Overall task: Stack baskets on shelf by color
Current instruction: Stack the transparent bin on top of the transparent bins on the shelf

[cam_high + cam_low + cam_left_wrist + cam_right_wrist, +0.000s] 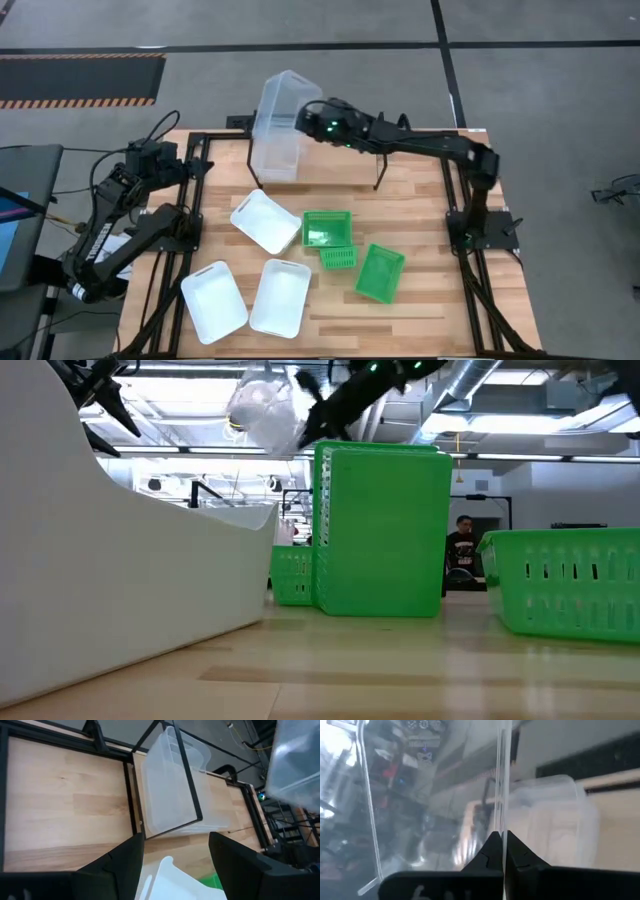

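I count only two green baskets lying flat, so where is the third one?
In the high view, the third green basket stands on its side mid-table, between the green basket behind it and another to its right.

Even, bright overhead light w/ soft, faint shadows on the counter [420, 300]; ceiling strip lights [520, 435] glare above the upright green basket [385, 530] in low view. Nearest white basket [110, 560] there is a soft, out-of-focus mass. Raised clear basket [430, 795] smears w/ motion blur and reflections in right wrist view.
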`<state>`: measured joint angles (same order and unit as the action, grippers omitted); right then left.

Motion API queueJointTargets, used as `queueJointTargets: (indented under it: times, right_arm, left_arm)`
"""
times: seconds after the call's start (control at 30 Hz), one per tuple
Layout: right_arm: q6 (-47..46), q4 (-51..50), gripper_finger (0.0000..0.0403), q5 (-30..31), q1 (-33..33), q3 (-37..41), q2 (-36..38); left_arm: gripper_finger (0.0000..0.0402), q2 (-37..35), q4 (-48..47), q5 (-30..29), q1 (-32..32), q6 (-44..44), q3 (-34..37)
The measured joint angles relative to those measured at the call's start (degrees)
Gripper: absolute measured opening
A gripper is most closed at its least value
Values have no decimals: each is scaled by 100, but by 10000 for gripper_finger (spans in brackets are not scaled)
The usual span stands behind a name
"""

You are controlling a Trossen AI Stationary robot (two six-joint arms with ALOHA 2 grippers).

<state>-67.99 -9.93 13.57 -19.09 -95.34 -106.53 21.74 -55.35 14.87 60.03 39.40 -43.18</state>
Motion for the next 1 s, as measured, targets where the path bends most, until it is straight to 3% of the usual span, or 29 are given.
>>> queueJointTargets:
  times: [0.17, 0.47, 1.0]
  right_arm:
    - [-62, -211, 0, -372, -74, -686, -681]
    - [177, -1758, 0, -492, -180, -1886, -1397]
    - [-116, -2538, 0, -488, -207, -1947, -1580]
  left_arm:
    - [212, 5, 0, -170, 0, 74, 0]
    - [212, 7, 2, -227, 0, 76, 0]
    - [212, 7, 1, -539, 0, 76, 0]
